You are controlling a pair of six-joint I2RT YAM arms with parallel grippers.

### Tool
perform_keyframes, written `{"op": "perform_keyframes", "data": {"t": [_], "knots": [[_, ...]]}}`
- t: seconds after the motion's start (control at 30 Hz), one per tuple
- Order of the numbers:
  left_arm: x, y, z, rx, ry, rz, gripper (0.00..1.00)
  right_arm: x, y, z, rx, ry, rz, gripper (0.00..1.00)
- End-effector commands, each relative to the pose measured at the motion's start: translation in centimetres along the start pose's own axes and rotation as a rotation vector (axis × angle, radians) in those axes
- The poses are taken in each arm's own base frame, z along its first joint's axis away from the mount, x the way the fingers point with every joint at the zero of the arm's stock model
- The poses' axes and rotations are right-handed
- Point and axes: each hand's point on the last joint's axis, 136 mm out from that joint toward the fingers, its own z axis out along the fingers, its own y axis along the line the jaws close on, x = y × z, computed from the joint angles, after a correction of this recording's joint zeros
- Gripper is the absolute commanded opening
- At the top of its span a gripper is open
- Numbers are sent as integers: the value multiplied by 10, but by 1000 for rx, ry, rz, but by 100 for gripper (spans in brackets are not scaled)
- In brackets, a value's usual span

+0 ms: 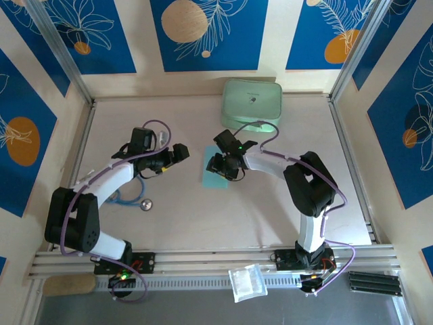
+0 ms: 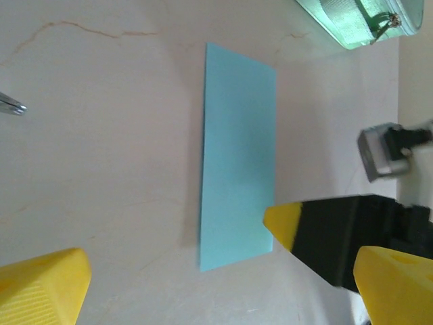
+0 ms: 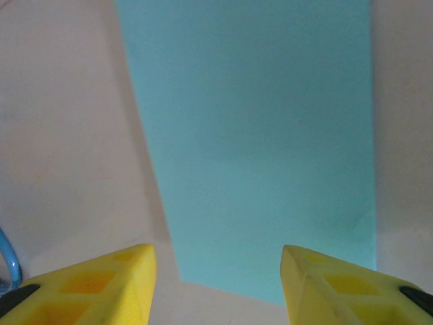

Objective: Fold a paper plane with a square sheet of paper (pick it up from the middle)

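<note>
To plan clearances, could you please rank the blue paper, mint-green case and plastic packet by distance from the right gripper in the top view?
1. Blue paper, under the right gripper.
2. Mint-green case, far edge.
3. Plastic packet, near edge.

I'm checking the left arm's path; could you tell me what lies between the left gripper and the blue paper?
Just bare tabletop lies between the left gripper and the blue paper; the top external view shows that stretch.
</note>
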Motion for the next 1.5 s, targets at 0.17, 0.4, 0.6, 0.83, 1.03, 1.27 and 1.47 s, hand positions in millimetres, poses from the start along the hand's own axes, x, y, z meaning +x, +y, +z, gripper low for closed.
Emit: {"op": "perform_keyframes", "data": {"t": [0.17,0.4,0.6,0.83,1.03,1.27,1.47], "knots": [[20,-22,25,48,61,-12,100,13,-32,28,61,84,10,51],[41,-17,45,-9,140,-42,98,23,-48,26,-32,98,-203,50],[53,-18,60,-28,170,-48,98,8,-12,1,-155,61,-289,50],[64,-10,70,-62,174,-123,91,-17,-8,-2,-194,-4,-100,49],[72,-9,79,-50,196,-173,82,-28,-11,4,-211,23,-69,45],[77,-9,88,-42,215,-212,64,-29,-11,11,-210,43,-89,40],[82,-1,93,-66,230,-229,53,-23,-32,26,-140,72,-66,35]]}}
